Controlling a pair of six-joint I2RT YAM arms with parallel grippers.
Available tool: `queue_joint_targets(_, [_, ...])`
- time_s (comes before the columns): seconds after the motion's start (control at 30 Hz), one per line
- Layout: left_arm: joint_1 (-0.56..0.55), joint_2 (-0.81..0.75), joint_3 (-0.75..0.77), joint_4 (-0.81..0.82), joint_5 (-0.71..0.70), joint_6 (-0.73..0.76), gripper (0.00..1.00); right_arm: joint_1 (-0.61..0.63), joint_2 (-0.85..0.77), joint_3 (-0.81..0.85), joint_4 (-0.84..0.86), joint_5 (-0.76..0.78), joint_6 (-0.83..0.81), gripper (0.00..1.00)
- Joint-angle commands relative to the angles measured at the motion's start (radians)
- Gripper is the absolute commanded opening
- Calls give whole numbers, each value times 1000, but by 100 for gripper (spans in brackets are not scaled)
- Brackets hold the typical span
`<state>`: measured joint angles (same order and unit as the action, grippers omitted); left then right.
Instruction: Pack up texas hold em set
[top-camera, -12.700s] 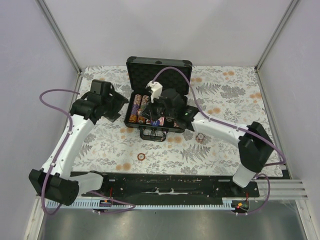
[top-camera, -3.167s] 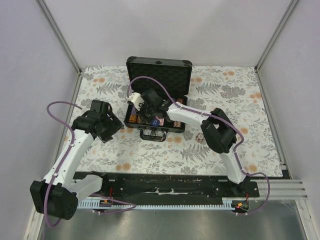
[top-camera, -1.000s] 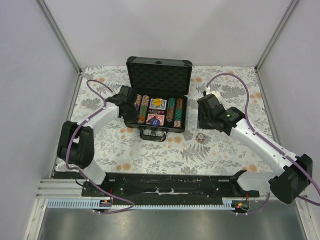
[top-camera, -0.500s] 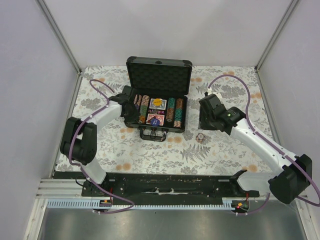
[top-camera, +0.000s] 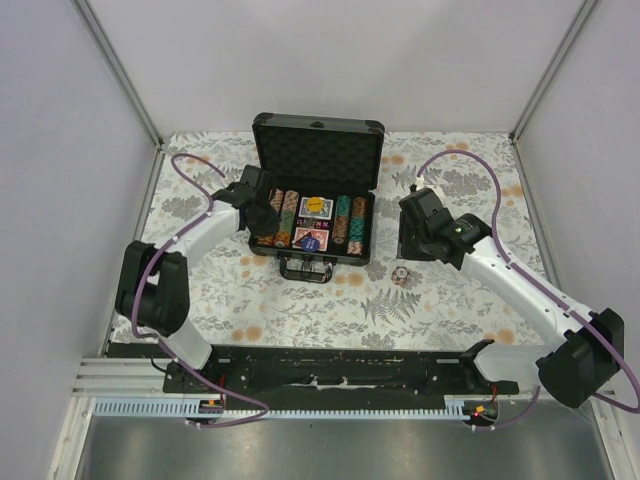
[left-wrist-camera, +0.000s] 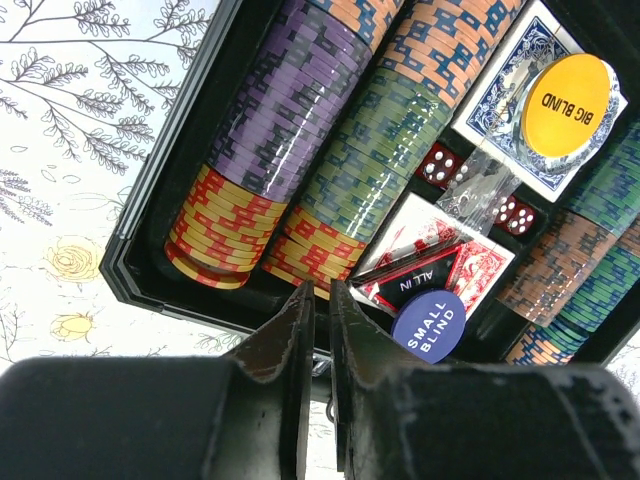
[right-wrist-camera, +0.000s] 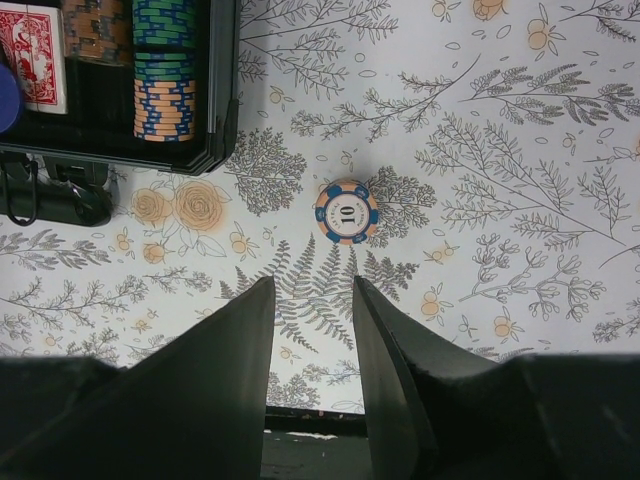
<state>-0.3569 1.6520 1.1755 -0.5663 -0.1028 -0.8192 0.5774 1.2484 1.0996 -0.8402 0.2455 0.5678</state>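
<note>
The black case (top-camera: 372, 215) lies open at the table's middle, its foam lid (top-camera: 318, 150) standing up behind. Rows of striped poker chips (left-wrist-camera: 300, 120) fill its slots. Between the rows lie a blue deck (left-wrist-camera: 500, 85) under a yellow BIG BLIND button (left-wrist-camera: 567, 97), a red deck (left-wrist-camera: 478, 268), a blue SMALL BLIND button (left-wrist-camera: 428, 325) and red dice (left-wrist-camera: 437, 165). My left gripper (left-wrist-camera: 318, 292) hangs shut and empty over the case's near left end (top-camera: 264, 212). One blue-and-orange chip (right-wrist-camera: 346, 211) lies flat on the cloth right of the case. My right gripper (right-wrist-camera: 313, 285) stands open above the cloth, just short of that chip (top-camera: 400, 275).
The case's handle (top-camera: 306, 268) sticks out toward the arms. The flowered cloth (top-camera: 450, 180) covers the table. Grey walls and metal posts close in the back and both sides.
The left gripper came down over the case's left end and closed. The right arm has moved from over the case to the right of it, and its gripper has partly opened.
</note>
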Motion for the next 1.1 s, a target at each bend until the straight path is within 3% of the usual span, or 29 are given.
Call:
queue_joint_targets(0.0, [-7, -6, 29, 32, -8, -31, 18, -8, -6, -10, 6, 0, 15, 45])
queue_joint_targets(0.73, [-20, 58, -31, 45, -3, -18, 11, -19, 2, -29, 10, -2, 35, 45])
queue_joint_targets(1.07, [-22, -14, 125, -23, -9, 14, 33, -50, 29, -6, -34, -14, 72, 53])
